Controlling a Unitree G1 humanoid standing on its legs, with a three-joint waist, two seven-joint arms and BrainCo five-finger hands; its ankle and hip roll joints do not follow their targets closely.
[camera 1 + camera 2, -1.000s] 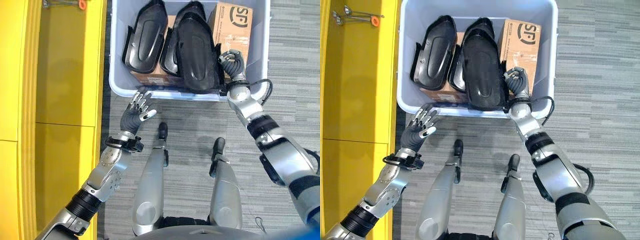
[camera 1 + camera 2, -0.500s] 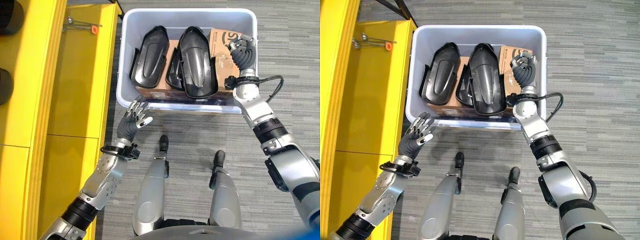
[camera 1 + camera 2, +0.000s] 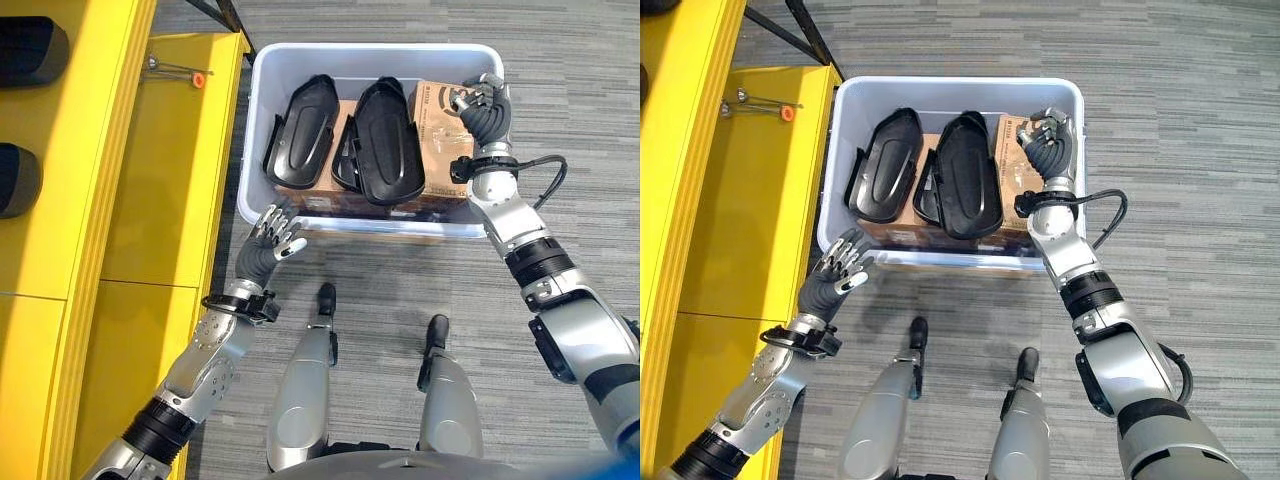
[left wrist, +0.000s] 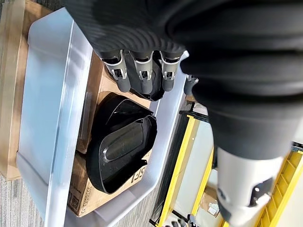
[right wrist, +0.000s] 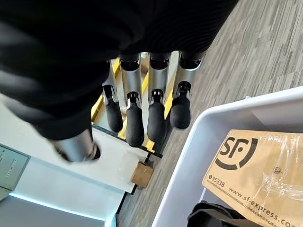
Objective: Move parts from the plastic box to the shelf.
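Over the cardboard carton (image 3: 443, 120) in the plastic box (image 3: 262, 130), right hand (image 3: 484, 108) hangs loosely curled, holding nothing; left hand (image 3: 270, 240) relaxed outside, black parts (image 3: 384, 140) beyond.

A grey striped carpet floor (image 3: 560, 70) spreads around everything. Thin metal tools with an orange tip (image 3: 178, 70) lie on a yellow surface, near its far edge.

The plastic box (image 3: 262, 120) is open-topped, so it can be entered from above. Three black parts (image 3: 302, 128) (image 3: 386, 150) and a cardboard carton (image 3: 437, 115) crowd its floor; the gaps between them look narrow. The yellow shelf (image 3: 150, 180) closes off the left side. Bare carpet (image 3: 580, 110) lies right.
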